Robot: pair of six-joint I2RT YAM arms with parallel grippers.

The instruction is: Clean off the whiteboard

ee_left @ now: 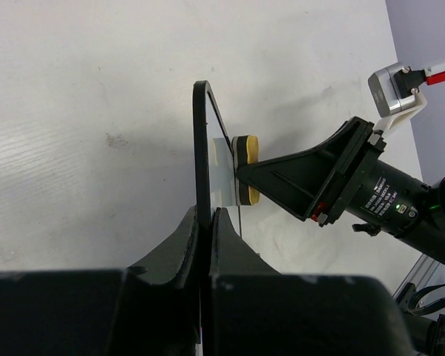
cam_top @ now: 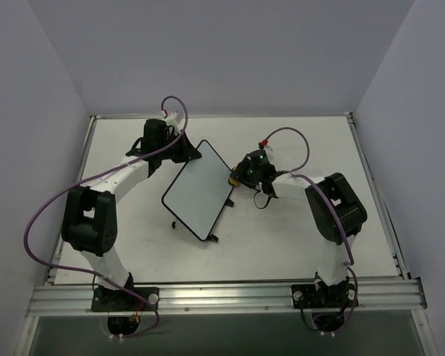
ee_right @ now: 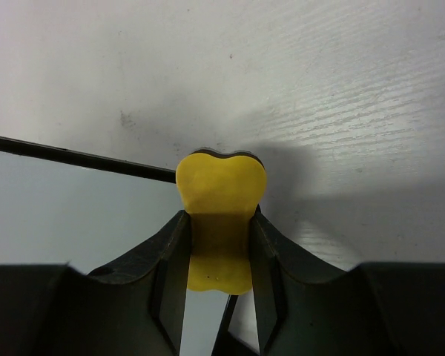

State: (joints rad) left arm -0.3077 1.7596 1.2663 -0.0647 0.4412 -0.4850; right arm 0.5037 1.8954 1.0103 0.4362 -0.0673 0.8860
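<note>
The whiteboard (cam_top: 200, 190) is a white board with a thin black frame, propped at a tilt in the middle of the table, its face blank. My left gripper (cam_top: 184, 150) is shut on its far top edge; in the left wrist view the jaws (ee_left: 205, 222) pinch the black frame (ee_left: 201, 141). My right gripper (cam_top: 237, 178) is shut on a small yellow sponge (ee_right: 221, 215) and presses it against the board's right edge. The sponge also shows in the left wrist view (ee_left: 246, 169), touching the board face (ee_left: 221, 159). The board's frame (ee_right: 74, 156) runs left of the sponge.
The white table (cam_top: 297, 237) is bounded by side rails and a metal rail (cam_top: 222, 295) at the near edge. Grey walls stand around it. The board's three visible black feet (cam_top: 213, 238) rest on the table toward the front.
</note>
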